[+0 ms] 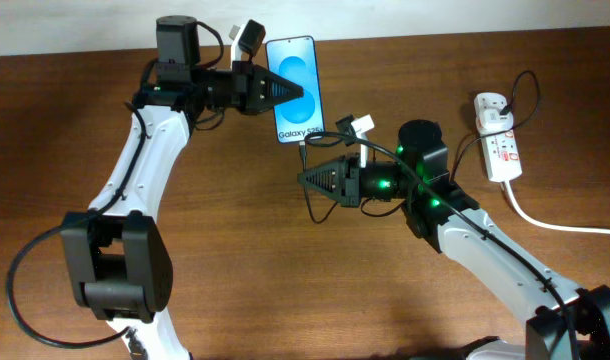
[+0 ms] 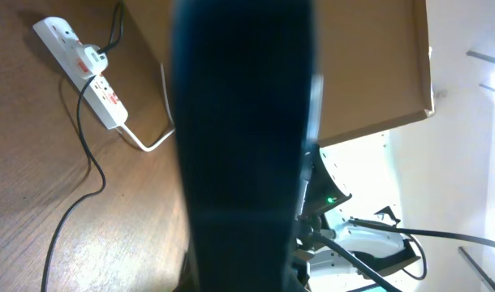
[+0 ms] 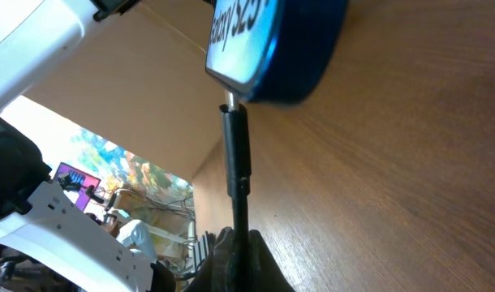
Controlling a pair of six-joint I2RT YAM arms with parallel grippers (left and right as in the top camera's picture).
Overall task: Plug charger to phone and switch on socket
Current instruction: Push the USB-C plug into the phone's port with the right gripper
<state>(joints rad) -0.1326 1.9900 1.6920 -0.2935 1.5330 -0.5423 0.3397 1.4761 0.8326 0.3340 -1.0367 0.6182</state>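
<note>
Item 1, phone (image 1: 295, 62): a slim rectangular smartphone with dark edges and a bright blue screen lettered "Galaxy S25". It is held up above the far middle of the brown wooden table (image 1: 235, 250), screen up.

Item 2, left tool (image 1: 301, 96): black and tapered, reaching in from the phone's left long side. It is clenched on the phone, and its fingers are laid across the screen. The left wrist view is largely filled by a dark blurred shape.

Item 3, charger (image 3: 235, 146): a long thin black cable with a small black connector tip. The tip is seated in the phone's near short edge. Its white plug adapter (image 1: 493, 113) is fitted into the socket.

Item 4, right tool (image 1: 303, 178): black, clenched on the charger cable just below the connector.

Item 5, socket (image 1: 501, 150): a small white elongated power strip with red-marked switches, set at the table's far right, well apart from the phone. The switch positions cannot be read. A thick white cord (image 1: 555, 222) is run off to the right.
</note>
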